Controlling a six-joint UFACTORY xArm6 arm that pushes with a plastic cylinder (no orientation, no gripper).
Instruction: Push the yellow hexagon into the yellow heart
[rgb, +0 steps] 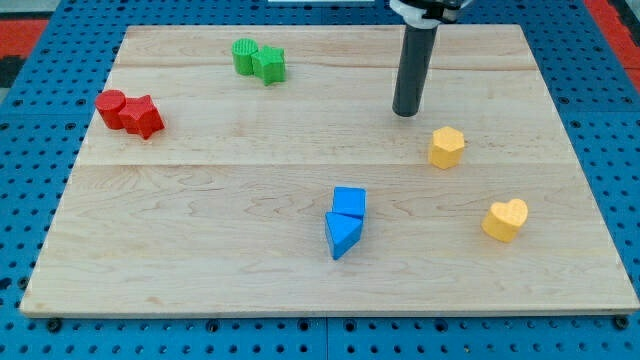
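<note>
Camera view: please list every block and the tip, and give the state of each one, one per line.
My tip: on the board, up-left of the yellow hexagon, apart from it.
Yellow hexagon: alone, touching nothing.
Yellow heart: alone, down-right of the hexagon.
Blue blocks: two, touching each other.
Green blocks: two, touching.
Red blocks: two, touching.

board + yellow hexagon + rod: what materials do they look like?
Board: pale wood, matte, going by its grain lines and plank seams. Yellow hexagon: evenly coloured, soft sheen; painted wood or plastic, can't tell which. Rod: dark and smooth with a faint highlight, probably metal or plastic; my tip rests on the board, up-left of the hexagon, not touching.
</note>
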